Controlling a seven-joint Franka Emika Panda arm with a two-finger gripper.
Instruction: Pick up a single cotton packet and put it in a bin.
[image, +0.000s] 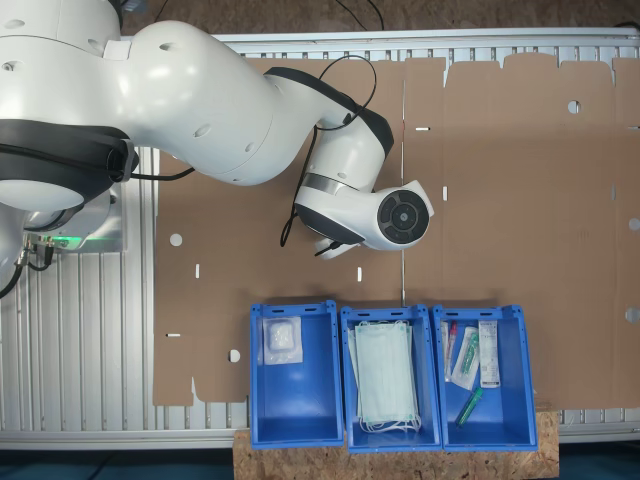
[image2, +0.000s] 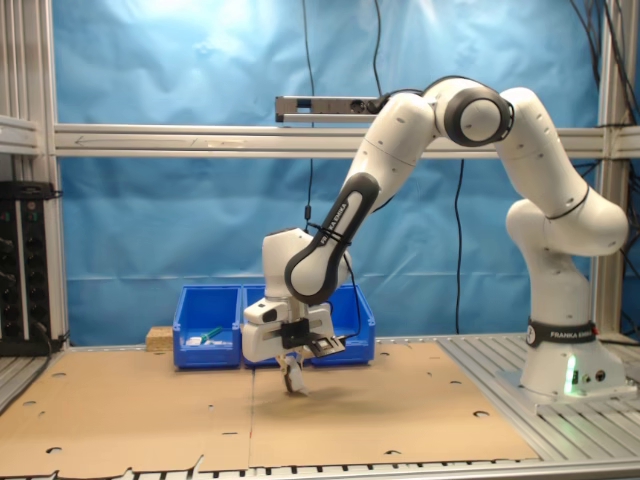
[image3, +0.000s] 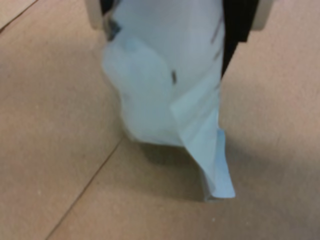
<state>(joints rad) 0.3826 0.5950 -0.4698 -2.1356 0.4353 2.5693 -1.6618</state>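
- My end effector is clenched on the packet, which hangs below it, its lower corner close to the cardboard on the counter or just touching it; I can't tell which.
- In the wrist view the packet looks pinched near its top edge only, crumpled and folded. I judge that a thin hold: a quick swing could let the slick plastic slide out.
- If I travel low, the dangling corner could drag on the cardboard and peel the packet free.
- The bins sit beyond the end effector, well apart from it. One already holds a packet, another holds masks.
- The hanging corner could catch on a bin wall if I cross the rim too low.
- Released too high, the light packet may flutter and land outside.
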